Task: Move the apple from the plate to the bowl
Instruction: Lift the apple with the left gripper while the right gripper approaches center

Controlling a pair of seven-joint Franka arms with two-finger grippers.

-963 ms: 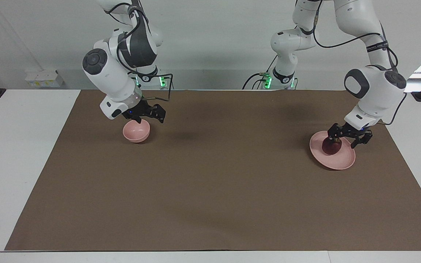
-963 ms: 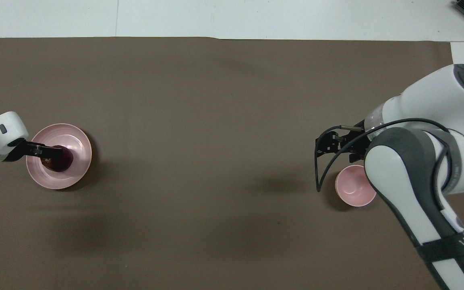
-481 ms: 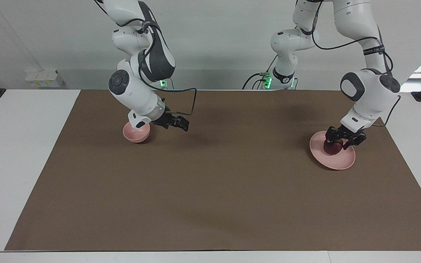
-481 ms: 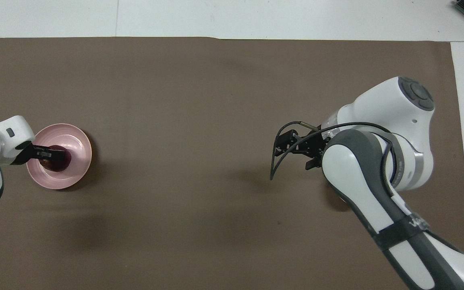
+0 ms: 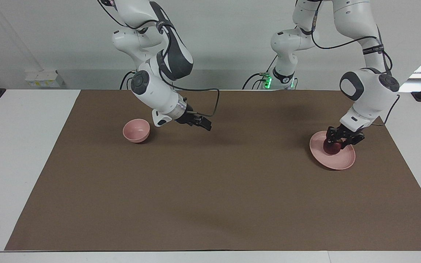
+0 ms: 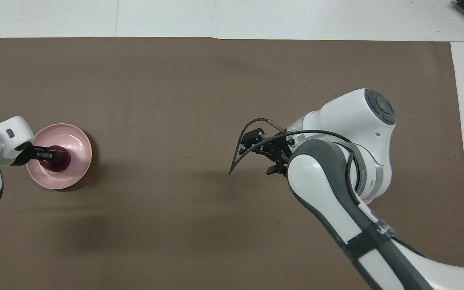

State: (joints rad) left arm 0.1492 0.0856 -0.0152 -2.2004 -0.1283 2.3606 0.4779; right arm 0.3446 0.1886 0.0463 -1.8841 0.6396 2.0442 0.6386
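Barely begun: apple (image 5: 332,147) on plate (image 5: 345,160) at the left arm's end, pinched by left hand (image 5: 336,143); right hand (image 5: 204,125) spread over bare counter (image 5: 232,190) beside empty bowl (image 5: 136,130); carry remaining.

Left tool (image 5: 336,142) now clamped on apple (image 5: 332,147); right tool (image 5: 206,126) off bowl (image 5: 136,130), toward mid-table.

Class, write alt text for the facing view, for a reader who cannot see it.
The left tool is shut on a dark red apple sitting on a pink plate at the left arm's end of a brown-covered table. The right tool hangs open over the bare mat beside a small, empty pink bowl at the right arm's end.
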